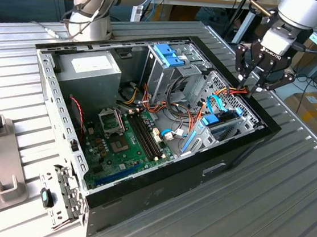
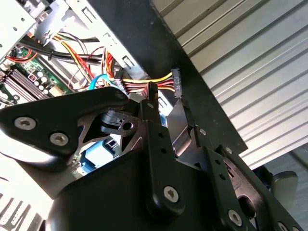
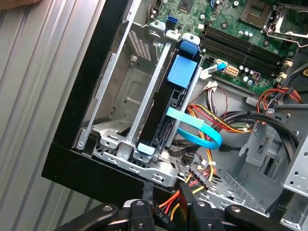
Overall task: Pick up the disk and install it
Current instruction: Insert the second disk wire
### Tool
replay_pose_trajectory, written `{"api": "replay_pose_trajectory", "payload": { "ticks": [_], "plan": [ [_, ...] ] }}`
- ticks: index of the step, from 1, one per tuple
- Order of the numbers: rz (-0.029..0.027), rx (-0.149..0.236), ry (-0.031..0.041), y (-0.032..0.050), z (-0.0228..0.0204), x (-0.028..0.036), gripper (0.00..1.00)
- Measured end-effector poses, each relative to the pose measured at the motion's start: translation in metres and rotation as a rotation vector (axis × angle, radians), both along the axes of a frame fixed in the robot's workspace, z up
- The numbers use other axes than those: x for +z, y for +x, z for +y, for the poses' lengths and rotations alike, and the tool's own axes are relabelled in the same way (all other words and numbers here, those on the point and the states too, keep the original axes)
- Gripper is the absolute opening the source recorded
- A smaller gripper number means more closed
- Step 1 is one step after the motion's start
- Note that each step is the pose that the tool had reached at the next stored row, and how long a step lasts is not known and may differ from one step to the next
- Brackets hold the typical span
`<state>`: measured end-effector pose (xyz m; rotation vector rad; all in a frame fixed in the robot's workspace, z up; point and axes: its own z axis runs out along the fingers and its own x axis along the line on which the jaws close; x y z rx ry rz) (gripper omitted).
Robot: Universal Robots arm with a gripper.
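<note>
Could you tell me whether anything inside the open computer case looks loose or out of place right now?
Yes: a power connector on its red, yellow and black wires hangs unplugged over the case's edge, beside the gripper. The disk sits upright in its bay.

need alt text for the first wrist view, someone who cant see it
A flat disk in light-blue plastic carrier rails stands on edge in a silver metal drive bay inside an open black computer case. A blue ribbon cable loops beside it, above the black gripper next to a yellow, red and black wire bundle.

disk (image 3: pixel 166 108) upright in cage bay (image 3: pixel 125 120), pincer (image 1: pixel 253 83) above case corner (image 1: pixel 269 128)
</note>
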<state>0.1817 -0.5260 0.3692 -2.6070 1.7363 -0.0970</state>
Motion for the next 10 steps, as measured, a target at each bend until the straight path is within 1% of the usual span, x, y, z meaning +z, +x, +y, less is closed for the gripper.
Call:
{"api": "replay_pose_trajectory", "payload": {
  "ticks": [6,8,10],
  "plan": [
    [0.0,0.0,0.0,0.0005,0.0,0.0,0.36],
    [0.0,0.009,0.0002,0.0017,0.0,-0.0001,0.36],
    [0.0,0.025,0.0,0.0024,0.0,-0.0001,0.36]
  ]
}}
